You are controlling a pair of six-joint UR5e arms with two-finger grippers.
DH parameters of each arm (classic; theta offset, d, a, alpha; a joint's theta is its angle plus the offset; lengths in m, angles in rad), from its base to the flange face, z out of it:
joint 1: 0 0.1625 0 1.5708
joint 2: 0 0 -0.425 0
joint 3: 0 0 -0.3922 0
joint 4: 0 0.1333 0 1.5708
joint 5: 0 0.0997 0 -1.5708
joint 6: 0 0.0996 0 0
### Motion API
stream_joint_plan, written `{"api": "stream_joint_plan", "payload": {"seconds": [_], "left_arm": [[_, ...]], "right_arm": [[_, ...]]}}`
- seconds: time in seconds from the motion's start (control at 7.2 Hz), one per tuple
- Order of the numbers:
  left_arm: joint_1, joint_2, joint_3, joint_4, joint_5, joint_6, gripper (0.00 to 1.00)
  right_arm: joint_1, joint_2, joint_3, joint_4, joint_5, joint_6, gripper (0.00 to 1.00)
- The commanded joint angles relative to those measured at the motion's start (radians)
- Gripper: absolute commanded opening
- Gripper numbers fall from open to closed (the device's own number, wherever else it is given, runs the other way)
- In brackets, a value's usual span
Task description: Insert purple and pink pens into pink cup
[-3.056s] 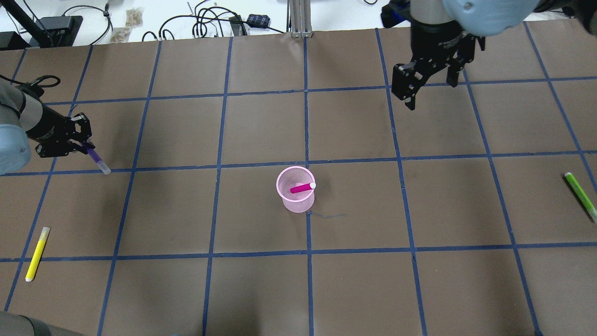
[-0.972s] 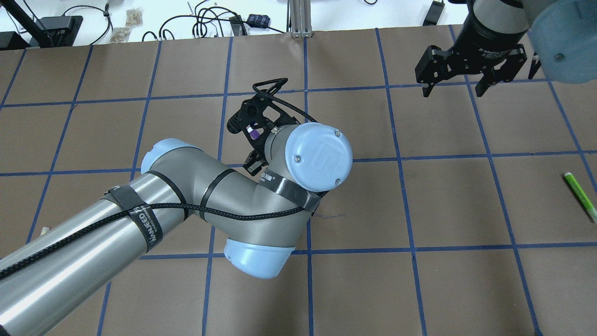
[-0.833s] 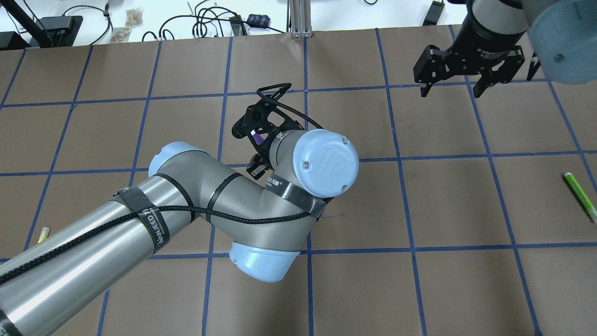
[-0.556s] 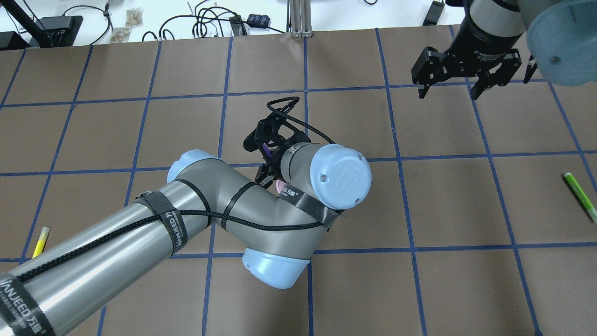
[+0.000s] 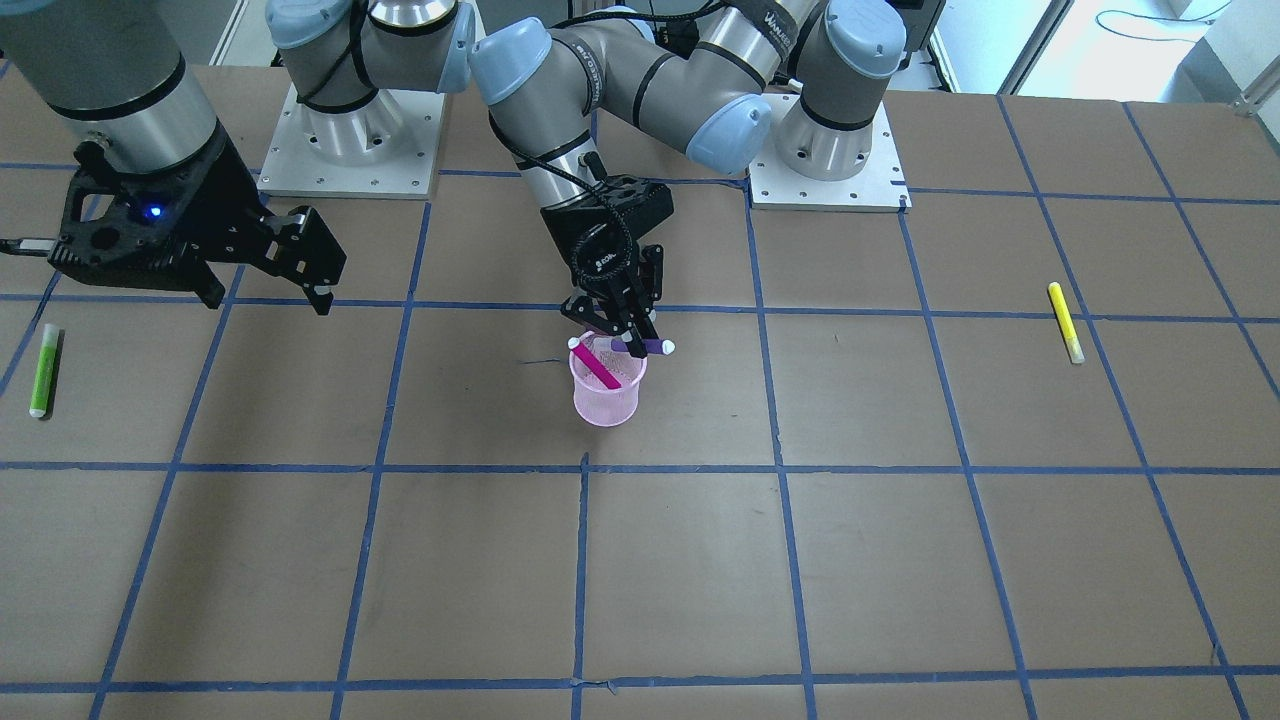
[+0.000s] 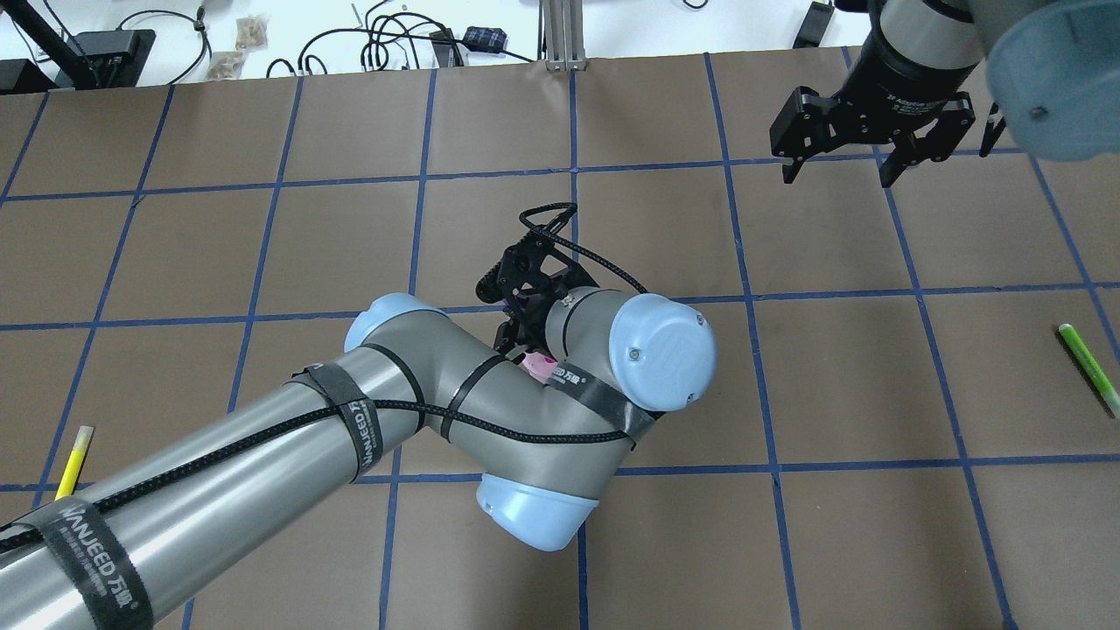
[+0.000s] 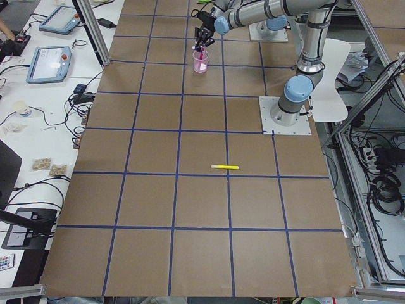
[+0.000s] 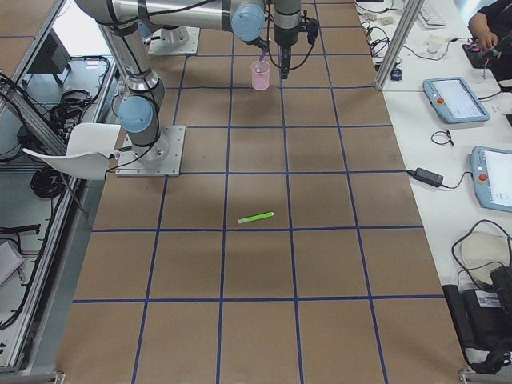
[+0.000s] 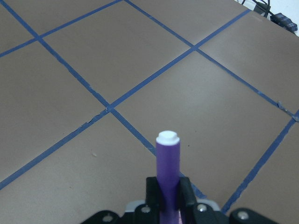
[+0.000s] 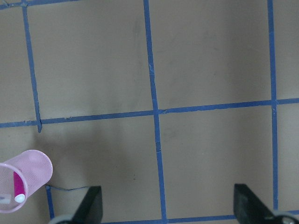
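Note:
The pink mesh cup (image 5: 606, 392) stands near the table's middle with the pink pen (image 5: 597, 365) leaning inside it. My left gripper (image 5: 622, 338) is shut on the purple pen (image 5: 651, 346) and holds it tilted just above the cup's rim. The left wrist view shows the purple pen (image 9: 167, 161) clamped between the fingers (image 9: 185, 192). In the overhead view my left arm hides most of the cup (image 6: 535, 364). My right gripper (image 6: 838, 173) is open and empty at the far right; its wrist view shows the cup (image 10: 25, 179) at lower left.
A green pen (image 5: 42, 368) lies on the robot's right side of the table, also seen in the overhead view (image 6: 1088, 362). A yellow pen (image 5: 1065, 321) lies on the robot's left side, also seen in the overhead view (image 6: 74, 457). Cables lie beyond the far edge (image 6: 385, 39).
My left arm has carried the purple pen from the table's left side to above the pink cup. My right gripper has stayed in nearly the same place.

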State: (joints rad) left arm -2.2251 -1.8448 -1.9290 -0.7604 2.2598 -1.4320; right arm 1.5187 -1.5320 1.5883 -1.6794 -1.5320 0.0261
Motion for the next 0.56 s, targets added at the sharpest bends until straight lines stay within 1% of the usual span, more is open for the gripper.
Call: {"api": "stream_joint_plan", "payload": {"seconds": [0.0,0.14,0.42], "left_arm": [[0.002,-0.001,0.001,0.0,0.03,0.002,0.0],[0.005,-0.002,-0.001,-0.002,0.046,0.001,0.0],[0.004,-0.022,-0.002,-0.002,0.046,-0.011,0.0]], "right_arm": [[0.0,0.001,-0.002,0.0,0.003,0.0,1.0],[0.0,0.001,-0.002,0.0,0.003,0.0,1.0],[0.0,0.001,-0.001,-0.002,0.003,0.0,1.0]]}}
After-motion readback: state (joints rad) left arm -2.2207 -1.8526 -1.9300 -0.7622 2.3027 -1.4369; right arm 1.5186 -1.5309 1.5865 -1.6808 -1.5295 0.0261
